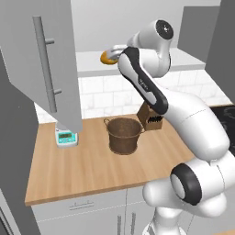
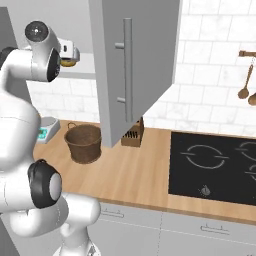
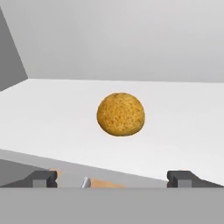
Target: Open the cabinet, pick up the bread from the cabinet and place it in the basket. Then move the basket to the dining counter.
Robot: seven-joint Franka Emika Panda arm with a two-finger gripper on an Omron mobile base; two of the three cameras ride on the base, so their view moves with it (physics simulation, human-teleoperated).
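The cabinet's light grey door (image 1: 46, 59) stands swung open, also seen from the other side (image 2: 135, 65). On the white cabinet shelf (image 3: 52, 118) lies the bread (image 3: 120, 114), a round golden-brown lump, also visible at the shelf's front (image 1: 107, 58) (image 2: 69, 62). My gripper (image 3: 112, 178) is open at the shelf's edge, its fingertips wide apart just short of the bread and touching nothing. The dark brown woven basket (image 1: 124, 135) (image 2: 84, 142) stands upright and empty on the wooden worktop below. The dining counter is out of view.
A brown knife block (image 1: 150, 118) stands right behind the basket. A small white scale (image 1: 65, 137) sits under the open left door. A black hob (image 2: 215, 167) lies to the right, with wooden utensils (image 2: 245, 75) hanging on the tiled wall.
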